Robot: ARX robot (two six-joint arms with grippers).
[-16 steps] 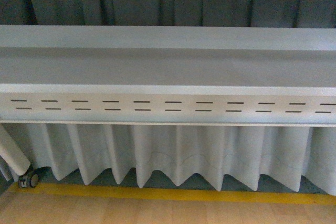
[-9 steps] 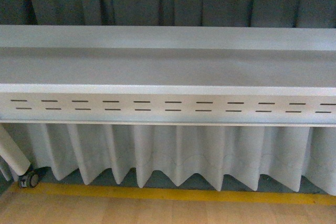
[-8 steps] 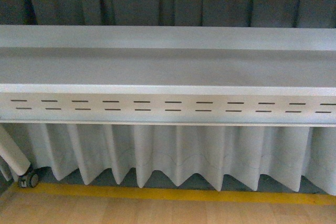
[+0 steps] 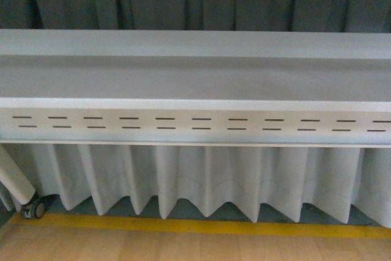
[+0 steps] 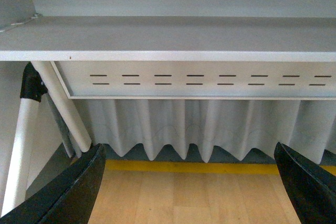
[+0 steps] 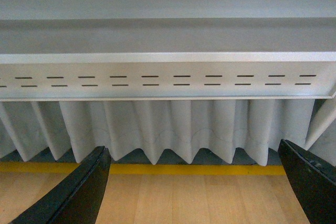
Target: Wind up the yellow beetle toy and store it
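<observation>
You won't find the yellow beetle toy in any of the three views, so its place cannot be told from here.

Your left gripper (image 5: 189, 150) stands wide open. Its two black fingers (image 5: 68, 192) sit at opposite lower corners of the left wrist view, with nothing between them. Your right gripper (image 6: 192, 146) is spread just as wide, its fingers (image 6: 73, 192) far apart and holding nothing.

Straight ahead in the front view you face a pale grey shelf (image 4: 195, 80) that runs the full width of the picture, with a raised ledge along its back. Below its front edge is a slotted panel (image 4: 195, 123) with two rows of short dark slits. A white pleated cloth (image 4: 208, 178) hangs under the panel, and its zigzag hem ends just above a yellow line (image 4: 201, 226) on the light wooden floor (image 4: 183, 246).

At the far left a white leg (image 4: 15, 181) slants down to what looks like a small caster (image 4: 33, 209), though it is dim there. The left wrist view shows the same corner, with the leg (image 5: 63, 103) slanting down under the end of the shelf (image 5: 168, 38). Both wrist views look at the panel and cloth from low over the floor.
</observation>
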